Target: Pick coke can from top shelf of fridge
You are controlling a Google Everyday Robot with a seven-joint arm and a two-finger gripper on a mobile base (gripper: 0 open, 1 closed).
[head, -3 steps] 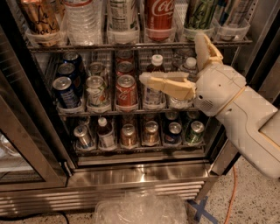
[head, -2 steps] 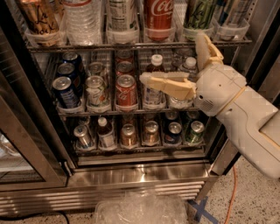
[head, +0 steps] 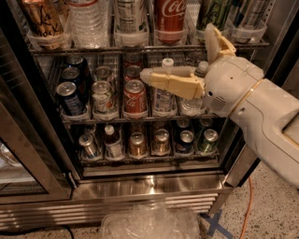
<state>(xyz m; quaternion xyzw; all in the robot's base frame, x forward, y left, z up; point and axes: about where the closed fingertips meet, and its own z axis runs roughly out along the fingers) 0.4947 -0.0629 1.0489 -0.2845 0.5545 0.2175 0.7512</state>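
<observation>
The coke can [head: 134,96], red with a silver lid, stands at the front of a clear tray on a wire shelf [head: 112,119] of the fridge [head: 149,184]. That shelf is the middle one of three in view. The frame cuts off the fridge's upper part, so I cannot tell which is the top shelf. My gripper [head: 176,52] hangs open in front of the shelves, up and to the right of the can. One finger [head: 170,82] points left, its tip just above and right of the can's lid. The other finger [head: 216,41] points up. Nothing is held.
Dark blue cans [head: 70,97] and silver cans [head: 103,95] stand left of the coke can, small bottles [head: 163,95] to its right. The rack above holds a red Coca-Cola can [head: 170,14] and water bottles [head: 88,21]. The glass door [head: 18,154] stands closed at left. Crumpled plastic [head: 152,224] lies on the floor.
My gripper has shifted slightly up and to the left; its horizontal finger now reaches closer to the coke can. The cans have not moved.
</observation>
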